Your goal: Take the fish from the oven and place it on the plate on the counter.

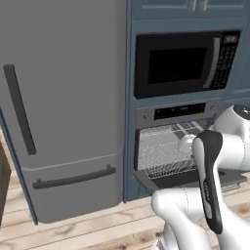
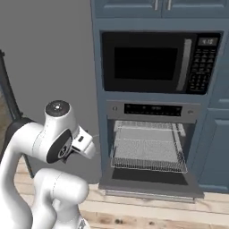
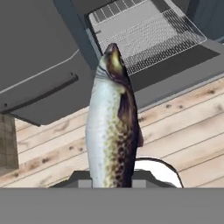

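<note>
1. Left base view: a tall grey fridge (image 1: 63, 107) stands at the left, beside blue-grey cabinets that hold a black microwave (image 1: 187, 63) above the oven (image 1: 176, 141). The oven door (image 1: 195, 178) hangs open and level, and a wire rack (image 1: 163, 151) is pulled partway out over it. The white arm (image 1: 210, 185) rises at the lower right, in front of the oven's right side.

2. Right base view: the oven (image 2: 152, 143) stands open below the microwave (image 2: 159, 60), its wire rack (image 2: 147, 150) drawn forward above the lowered door (image 2: 150, 183). The arm (image 2: 49, 147) bends at the left, well apart from the oven opening, over the wooden floor (image 2: 156, 217).

3. Hand view: the gripper (image 3: 111, 181) is closed tight on the fish (image 3: 111, 127), which sticks up from between the jaws, head away from the hand. The fish hangs clear of the oven, over the wooden floor (image 3: 183, 131), with the rack (image 3: 144, 35) and open door (image 3: 183, 70) beyond it.
</note>
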Controlling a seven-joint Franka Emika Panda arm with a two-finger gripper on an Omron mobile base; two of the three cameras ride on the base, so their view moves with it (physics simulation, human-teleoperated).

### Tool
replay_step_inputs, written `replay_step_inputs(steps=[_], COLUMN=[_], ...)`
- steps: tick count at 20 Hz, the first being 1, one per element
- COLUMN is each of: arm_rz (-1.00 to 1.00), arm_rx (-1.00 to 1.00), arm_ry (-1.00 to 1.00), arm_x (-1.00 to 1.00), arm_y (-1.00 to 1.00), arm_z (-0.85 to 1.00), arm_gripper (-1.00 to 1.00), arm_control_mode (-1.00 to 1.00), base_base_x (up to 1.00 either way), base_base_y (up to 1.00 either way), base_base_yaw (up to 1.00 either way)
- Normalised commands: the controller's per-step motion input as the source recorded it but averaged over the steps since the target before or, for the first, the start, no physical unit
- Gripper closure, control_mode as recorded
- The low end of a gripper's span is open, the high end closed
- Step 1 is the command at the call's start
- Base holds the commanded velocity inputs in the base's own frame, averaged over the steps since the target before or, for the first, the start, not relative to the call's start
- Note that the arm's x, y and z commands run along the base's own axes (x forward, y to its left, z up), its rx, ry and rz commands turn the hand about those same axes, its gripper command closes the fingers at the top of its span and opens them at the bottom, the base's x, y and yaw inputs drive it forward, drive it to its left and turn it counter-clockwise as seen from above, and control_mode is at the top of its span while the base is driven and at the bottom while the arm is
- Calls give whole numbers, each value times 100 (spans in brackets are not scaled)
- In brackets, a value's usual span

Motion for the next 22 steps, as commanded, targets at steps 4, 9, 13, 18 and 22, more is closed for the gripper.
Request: replay_step_inputs(steps=[4, 9, 13, 18, 22], arm_rz=[0, 0, 0, 0, 0], arm_rx=[0, 0, 0, 0, 0], arm_ry=[0, 0, 0, 0, 0], arm_x=[0, 0, 0, 0, 0], arm_y=[0, 0, 0, 0, 0], arm_z=[0, 0, 0, 0, 0], arm_gripper=[100, 100, 100, 100, 100], arm_control_mode=[100, 100, 100, 100, 100], base_base_x=[-20, 0, 0, 0, 0], base_base_y=[-43, -5, 0, 0, 0], base_base_yaw=[-62, -89, -98, -100, -94])
